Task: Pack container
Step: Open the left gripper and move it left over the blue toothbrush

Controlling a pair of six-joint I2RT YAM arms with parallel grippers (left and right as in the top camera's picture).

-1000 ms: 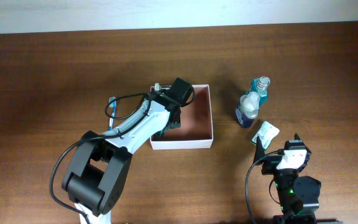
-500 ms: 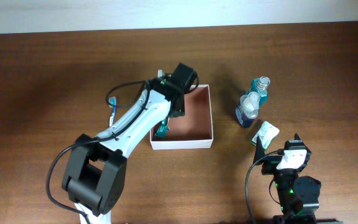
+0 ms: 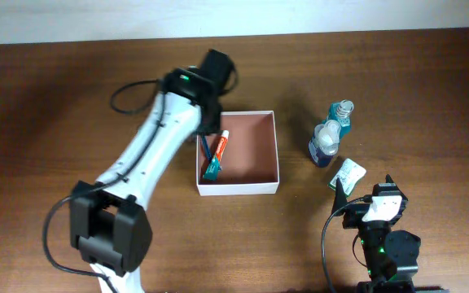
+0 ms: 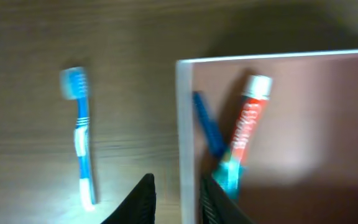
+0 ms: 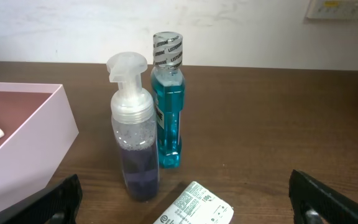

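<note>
The container (image 3: pixel 263 155) is a square white box with a reddish-brown inside, also seen in the left wrist view (image 4: pixel 184 124) and the right wrist view (image 5: pixel 39 130). In it lie a red-and-white toothpaste tube (image 3: pixel 217 153) (image 4: pixel 248 121) and a blue toothbrush-like stick (image 4: pixel 209 127) along the left wall. My left gripper (image 3: pixel 205 130) (image 4: pixel 178 202) hovers over that left wall, its fingers narrowly apart and holding nothing. My right gripper (image 3: pixel 365 185) (image 5: pixel 194 208) rests wide open near the table's front right, empty.
A blue-and-white toothbrush (image 4: pixel 82 140) lies on the table left of the box. Right of the box stand a foam pump bottle (image 3: pixel 326 145) (image 5: pixel 132 137) and a teal mouthwash bottle (image 3: pixel 340 118) (image 5: pixel 168 106). A white packet (image 3: pixel 348 173) (image 5: pixel 199 206) lies in front of them.
My left gripper has pulled up and back out of the box toward its far-left corner, uncovering the toothpaste tube lying inside. The right arm has not moved.
</note>
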